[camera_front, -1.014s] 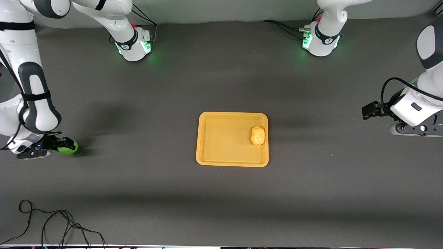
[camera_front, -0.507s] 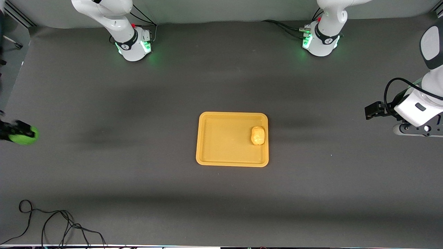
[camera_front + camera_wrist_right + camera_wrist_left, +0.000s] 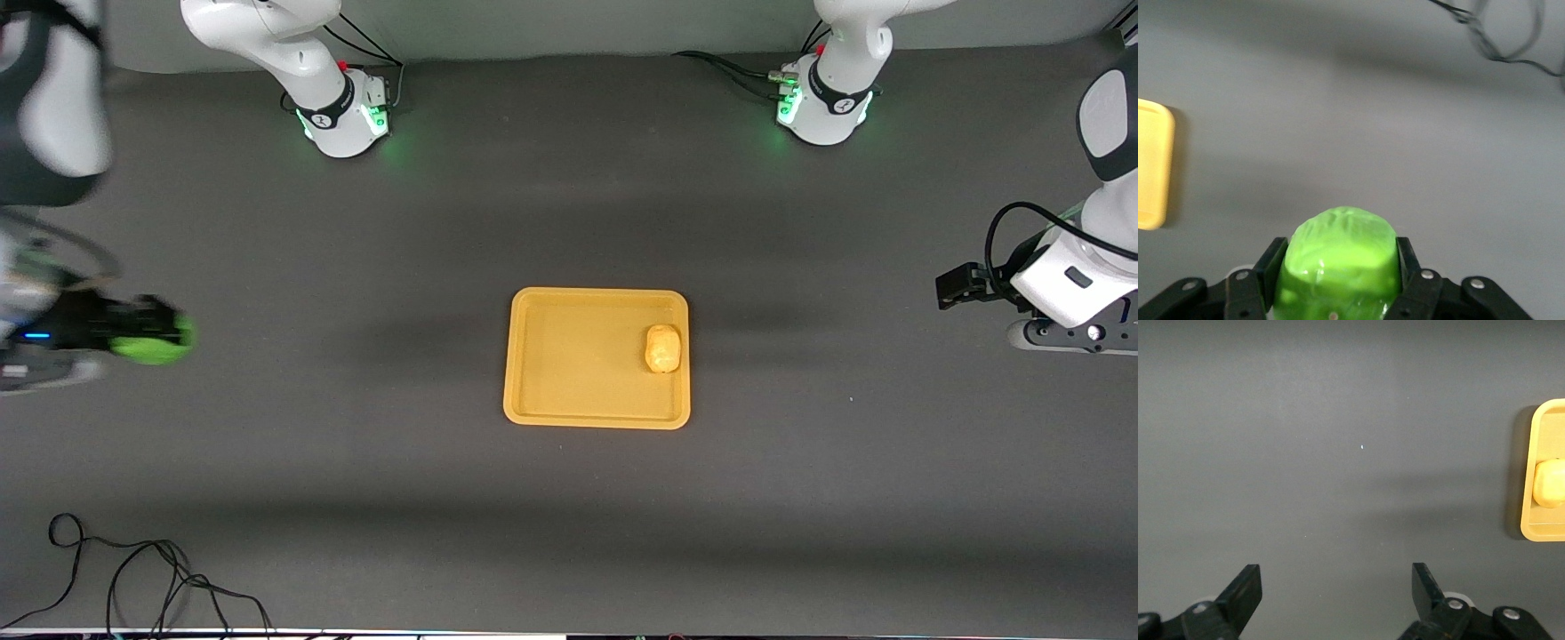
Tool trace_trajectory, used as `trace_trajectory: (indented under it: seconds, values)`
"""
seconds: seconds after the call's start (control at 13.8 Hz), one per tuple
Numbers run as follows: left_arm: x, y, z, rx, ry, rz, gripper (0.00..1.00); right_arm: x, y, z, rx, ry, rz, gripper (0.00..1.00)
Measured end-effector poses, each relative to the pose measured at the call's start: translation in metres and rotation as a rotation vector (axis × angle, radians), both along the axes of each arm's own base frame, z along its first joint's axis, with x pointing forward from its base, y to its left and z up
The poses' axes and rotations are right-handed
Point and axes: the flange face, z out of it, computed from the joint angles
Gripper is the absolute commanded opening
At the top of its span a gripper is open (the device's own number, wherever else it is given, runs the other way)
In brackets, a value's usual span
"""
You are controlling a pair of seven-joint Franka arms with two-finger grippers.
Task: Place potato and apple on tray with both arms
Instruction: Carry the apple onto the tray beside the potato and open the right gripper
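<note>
The small round bright green apple [image 3: 151,341] sits clamped between the fingers of the black right gripper [image 3: 142,331], up over the bare dark grey counter [image 3: 356,498] toward the right arm's end, well apart from the flat rectangular orange-yellow plastic tray [image 3: 569,404]. The small oval yellow-tan bumpy potato [image 3: 662,348] lies in the tray, against the rim at the left arm's end, its long axis running from the robots' bases toward the front camera.

The right wrist view shows what the front view blurs: both fingers pressed on the apple's [image 3: 1337,260] sides, and a corner of the tray [image 3: 1151,167]. The left wrist view shows the black left gripper [image 3: 1335,597] spread wide and holding nothing, over bare counter at the left arm's end. A loose black cable [image 3: 133,578] lies on the counter, nearer the front camera than the tray.
</note>
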Motion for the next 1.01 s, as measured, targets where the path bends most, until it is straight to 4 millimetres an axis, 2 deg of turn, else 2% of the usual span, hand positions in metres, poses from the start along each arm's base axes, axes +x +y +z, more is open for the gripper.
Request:
trace_trajectory:
  seconds: [0.07, 0.29, 0.51, 0.58, 0.72, 0.8, 1.01]
  values:
    - [0.001, 0.0, 0.001, -0.001, -0.002, 0.0, 1.0, -0.004, 0.054, -0.002, -0.005, -0.004, -0.021, 0.24]
    - [0.002, 0.0, 0.01, -0.003, -0.011, 0.0, 1.0, -0.031, 0.198, -0.019, -0.017, -0.01, -0.1, 0.24]
    - [0.003, 0.003, 0.017, -0.005, -0.009, 0.007, 1.0, -0.075, 0.335, -0.041, 0.004, -0.012, -0.214, 0.24]
    - [0.004, 0.003, 0.017, -0.007, -0.01, 0.006, 1.0, -0.09, 0.374, -0.049, 0.008, -0.018, -0.232, 0.24]
    - [0.005, 0.003, 0.008, -0.007, 0.015, 0.007, 1.0, -0.115, 0.434, -0.075, 0.014, -0.006, -0.264, 0.24]
    - [0.007, 0.006, 0.001, -0.008, 0.029, 0.011, 1.0, -0.119, 0.452, -0.095, 0.014, 0.0, -0.275, 0.24]
    - [0.01, 0.019, -0.009, -0.011, 0.046, 0.031, 1.0, -0.105, 0.474, -0.172, 0.011, -0.013, -0.289, 0.25]
